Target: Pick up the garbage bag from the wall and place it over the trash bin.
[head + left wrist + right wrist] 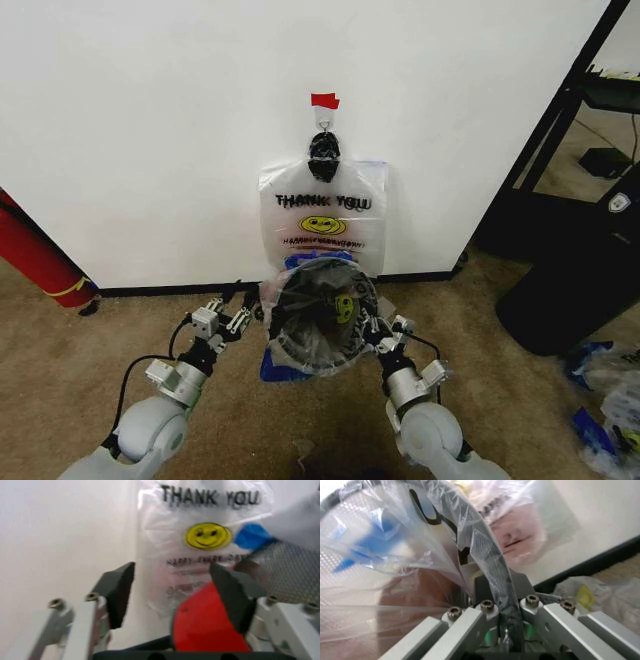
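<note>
White wall (150,130) is seen behind the work, with a black baseboard (170,290) along tan carpet (90,350). A small metal hook (322,117) under a bit of red tape (324,100) carries a smiley bag with black knotted handles (322,215), which hangs flat against the wall. Below it, the trash bin (322,312) is seen with its round mouth tilted toward the camera, and the garbage bag (345,318) is draped over its rim, blue patches showing beneath at the floor. The right gripper (380,335) is pressed against the bin's right side; in the right wrist view its fingers (512,583) are pinched on the plastic-covered rim. The left gripper (232,318) is placed just beside the bin's left edge with its jaws spread and apparently nothing between them, though the red base (207,626) is glimpsed past one finger. A long red cylinder (35,255) is leaned at the far left.
</note>
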`<state>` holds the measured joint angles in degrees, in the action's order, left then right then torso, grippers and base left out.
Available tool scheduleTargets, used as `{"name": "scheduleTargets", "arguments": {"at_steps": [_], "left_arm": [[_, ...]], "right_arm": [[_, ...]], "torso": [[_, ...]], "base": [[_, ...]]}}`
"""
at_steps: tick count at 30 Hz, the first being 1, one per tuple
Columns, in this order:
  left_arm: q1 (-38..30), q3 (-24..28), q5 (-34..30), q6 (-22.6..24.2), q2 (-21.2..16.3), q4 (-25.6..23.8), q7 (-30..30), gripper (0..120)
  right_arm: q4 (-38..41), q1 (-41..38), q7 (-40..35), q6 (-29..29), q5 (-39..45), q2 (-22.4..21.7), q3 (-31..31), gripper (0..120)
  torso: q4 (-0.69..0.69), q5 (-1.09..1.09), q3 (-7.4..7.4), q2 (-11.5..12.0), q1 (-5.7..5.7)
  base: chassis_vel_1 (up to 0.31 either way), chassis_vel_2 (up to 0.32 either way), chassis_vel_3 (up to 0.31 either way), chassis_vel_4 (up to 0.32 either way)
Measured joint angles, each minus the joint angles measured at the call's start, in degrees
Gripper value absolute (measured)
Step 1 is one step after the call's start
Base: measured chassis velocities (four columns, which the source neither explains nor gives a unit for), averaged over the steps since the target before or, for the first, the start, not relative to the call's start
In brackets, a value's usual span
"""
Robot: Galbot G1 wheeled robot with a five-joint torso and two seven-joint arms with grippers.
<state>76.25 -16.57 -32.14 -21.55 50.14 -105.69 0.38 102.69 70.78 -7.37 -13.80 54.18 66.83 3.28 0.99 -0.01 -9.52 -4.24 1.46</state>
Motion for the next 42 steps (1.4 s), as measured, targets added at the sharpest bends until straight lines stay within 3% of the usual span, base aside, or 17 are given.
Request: {"name": "scheduleTargets", "arguments": {"at_steps": [4, 6, 9, 12, 24, 42], "left_arm": [[1.8, -2.1, -2.6, -0.7, -1.1, -2.4, 2.5, 79], [4.7, -3.8, -4.8, -2.9, -2.8, -4.5, 11.0, 88], [7.8, -4.3, -3.2, -6.0, -4.8, -5.2, 22.4, 98], [8.1, -2.9, -0.6, -6.5, -5.5, -4.3, 25.3, 100], [4.5, 0.4, 5.4, -3.1, -4.0, 1.2, 21.3, 100], [3.6, 0.2, 5.4, -1.9, -3.4, 3.6, 23.8, 34]], "right_arm": [[-0.3, -0.1, -1.7, 0.1, 1.1, 0.1, 0.5, 0], [-0.3, -0.4, -3.5, 0.5, 2.0, 0.3, 0.8, 0], [-0.3, -0.8, -5.5, 1.0, 3.3, 0.3, 1.2, 0], [0.2, -1.0, -6.2, 1.5, 4.1, 0.5, 1.2, 0], [1.5, -0.8, -5.9, 1.7, 3.6, 0.6, 0.9, 0], [2.5, -1.0, -4.8, 1.8, 2.7, 0.4, 0.4, 0]], "torso": [[0.0, 0.01, 0.0, 0.0, 0.0], [-0.02, 0.03, 0.0, 0.0, 0.0], [-0.02, 0.02, 0.0, 0.0, 0.0], [-0.02, 0.02, 0.0, 0.0, 0.0], [0.0, 0.02, 0.0, 0.0, 0.0], [-0.01, 0.01, 0.0, 0.0, 0.0]], "base": [[0.0, 0.0, 0.0, 0.0], [0.0, 0.0, 0.0, 0.0], [0.0, 0.0, 0.0, 0.0], [0.0, 0.0, 0.0, 0.0], [0.0, 0.0, 0.0, 0.0], [0.0, 0.0, 0.0, 0.0]]}}
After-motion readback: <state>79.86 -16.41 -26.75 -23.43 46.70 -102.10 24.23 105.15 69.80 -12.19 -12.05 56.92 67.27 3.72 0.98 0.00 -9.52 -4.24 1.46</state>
